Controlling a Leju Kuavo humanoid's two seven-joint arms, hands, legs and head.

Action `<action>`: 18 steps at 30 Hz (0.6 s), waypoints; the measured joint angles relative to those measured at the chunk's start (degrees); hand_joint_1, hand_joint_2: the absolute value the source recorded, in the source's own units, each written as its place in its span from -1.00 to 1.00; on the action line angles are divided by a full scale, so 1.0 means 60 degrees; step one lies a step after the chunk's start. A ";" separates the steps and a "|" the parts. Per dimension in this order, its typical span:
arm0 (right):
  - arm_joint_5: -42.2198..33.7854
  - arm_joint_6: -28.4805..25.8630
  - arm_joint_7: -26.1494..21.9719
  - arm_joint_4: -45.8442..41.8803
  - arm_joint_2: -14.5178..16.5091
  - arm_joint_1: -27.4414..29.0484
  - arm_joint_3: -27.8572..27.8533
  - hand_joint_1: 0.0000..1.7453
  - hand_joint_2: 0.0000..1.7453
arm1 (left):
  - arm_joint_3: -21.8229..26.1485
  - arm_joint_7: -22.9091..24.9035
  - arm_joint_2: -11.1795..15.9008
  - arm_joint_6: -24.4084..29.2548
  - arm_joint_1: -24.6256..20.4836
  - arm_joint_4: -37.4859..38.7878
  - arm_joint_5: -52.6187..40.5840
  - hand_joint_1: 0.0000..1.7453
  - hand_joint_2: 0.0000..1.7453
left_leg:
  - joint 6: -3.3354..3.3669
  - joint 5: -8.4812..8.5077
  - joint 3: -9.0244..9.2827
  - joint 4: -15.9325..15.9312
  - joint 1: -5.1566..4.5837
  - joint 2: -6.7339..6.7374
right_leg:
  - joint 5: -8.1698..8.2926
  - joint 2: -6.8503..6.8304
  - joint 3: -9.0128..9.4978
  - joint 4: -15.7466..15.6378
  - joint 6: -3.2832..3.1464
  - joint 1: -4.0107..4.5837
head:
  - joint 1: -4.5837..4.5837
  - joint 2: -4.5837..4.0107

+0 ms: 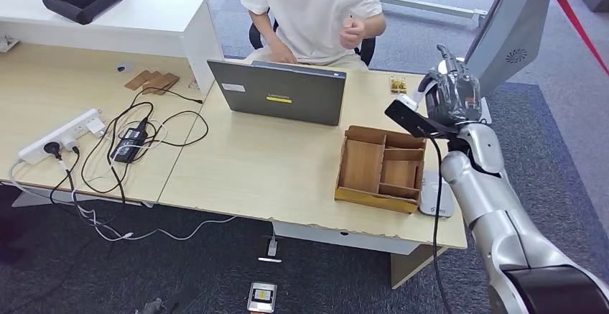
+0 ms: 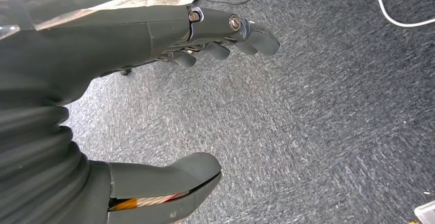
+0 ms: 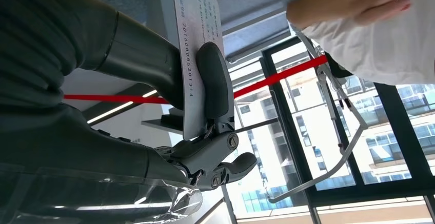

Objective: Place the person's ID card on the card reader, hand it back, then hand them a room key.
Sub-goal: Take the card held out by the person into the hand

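Silver right hand holds ID card above the bench

Raised at the right of the head view, the right hand [image 1: 451, 95] pinches the ID card [image 3: 192, 44] between thumb and fingers [image 3: 215, 83]. The left hand [image 2: 154, 106] hangs over grey carpet [image 2: 318, 121], fingers apart, holding nothing. A person [image 1: 312, 5] sits behind the laptop [image 1: 281, 93].

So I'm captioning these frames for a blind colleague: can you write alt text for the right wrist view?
The robot's right hand pinches a white ID card printed with a row of numbers between its thumb and fingers. Beyond it, a person's hand and white sleeve show in front of large windows and a red ribbon barrier.
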 joint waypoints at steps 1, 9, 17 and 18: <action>-0.0015 0.0006 0.0005 0.0001 -0.0048 0.0001 -0.0003 1.00 1.00 | 0.0000 -0.0004 0.0000 0.0006 0.0007 0.0000 -0.0001 -1.00 1.00 | 0.0000 0.0000 0.0000 0.0000 0.0000 0.0000 | 0.0000 0.0000 0.0000 -0.0001 0.0000 0.0000 | 0.0000 0.0000; -0.0071 0.0029 0.0102 0.0036 -0.0548 0.0130 -0.0059 1.00 1.00 | 0.0000 -0.0035 0.0008 0.0027 0.0080 0.0000 0.0066 -1.00 1.00 | 0.0001 -0.0001 0.0001 0.0002 -0.0001 0.0001 | 0.0000 0.0000 0.0000 -0.0002 0.0000 -0.0001 | -0.0001 0.0000; -0.0237 0.0010 0.0149 0.0085 -0.1093 0.0403 -0.0189 1.00 1.00 | 0.0000 -0.0170 0.0111 0.0238 0.0326 0.0000 0.0301 -1.00 1.00 | 0.0001 -0.0003 0.0000 0.0002 0.0000 0.0006 | 0.0000 0.0005 -0.0005 -0.0002 0.0000 -0.0001 | -0.0001 0.0000; -0.0259 0.0006 0.0149 0.0088 -0.1159 0.0463 -0.0206 1.00 1.00 | 0.0000 -0.0178 0.0129 0.0256 0.0355 0.0000 0.0320 -1.00 1.00 | 0.0001 -0.0003 0.0000 0.0001 0.0000 0.0007 | 0.0000 0.0005 -0.0004 -0.0002 0.0000 -0.0001 | 0.0000 0.0000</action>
